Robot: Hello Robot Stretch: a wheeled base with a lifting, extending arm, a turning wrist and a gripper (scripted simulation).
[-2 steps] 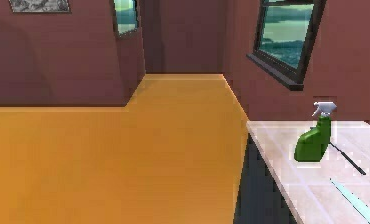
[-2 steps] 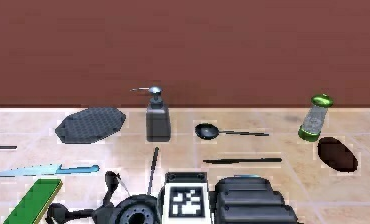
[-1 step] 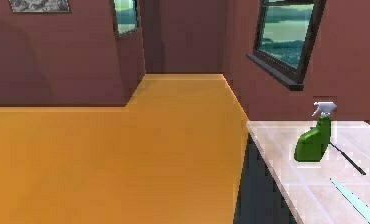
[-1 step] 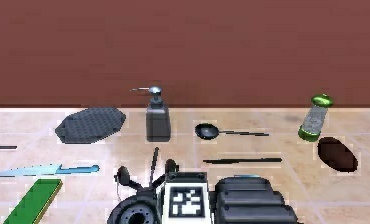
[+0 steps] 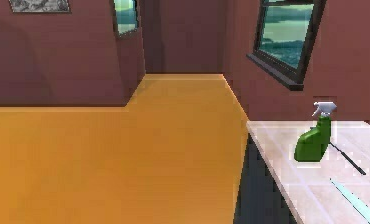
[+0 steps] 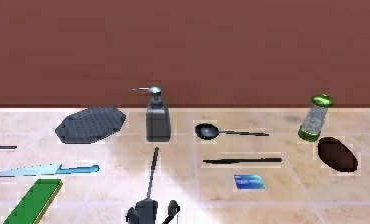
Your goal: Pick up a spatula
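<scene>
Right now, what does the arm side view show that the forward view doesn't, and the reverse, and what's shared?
Arm side view: a soap dispenser, a dark grey tray, a black ladle, a slim black utensil, possibly the spatula, a green-capped jar and a blue card. Forward view: a green spray bottle, a window and orange floor. Shared: the pale countertop and the red-brown wall. The pale blue strip at the forward view's lower right may be the blue-handled knife at the arm side view's left.
</scene>
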